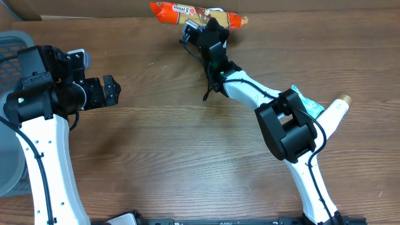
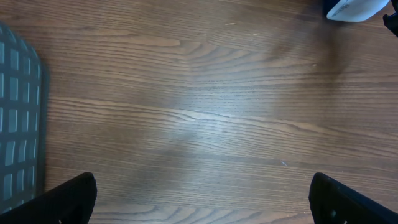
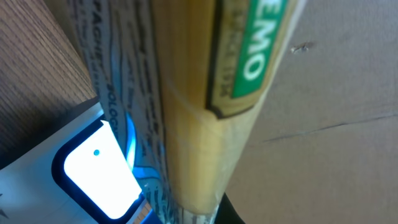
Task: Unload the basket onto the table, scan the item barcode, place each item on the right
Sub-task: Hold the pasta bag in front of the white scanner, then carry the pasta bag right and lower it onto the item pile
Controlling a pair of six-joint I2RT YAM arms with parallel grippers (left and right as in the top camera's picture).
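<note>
From above, a long packet (image 1: pixel 181 12) with an orange-red wrap is seen at the far edge of the table (image 1: pixel 162 150). The right gripper (image 1: pixel 211 31) is placed right at the packet, near its middle. Its fingers are squeezed shut, and the packet is pinched between them.

Only in the right wrist view is the packet (image 3: pixel 186 112) seen up close: yellow inside, with a green label. A bright white light with a blue glow (image 3: pixel 96 177) is shown beside it, and brown cardboard (image 3: pixel 336 124) behind it.

The left gripper (image 1: pixel 111 90) is held wide apart over bare wood, well away from the packet, with nothing in it. In the left wrist view the two dark fingertips (image 2: pixel 68 199) and the grey basket (image 2: pixel 18 112) are seen.
</note>
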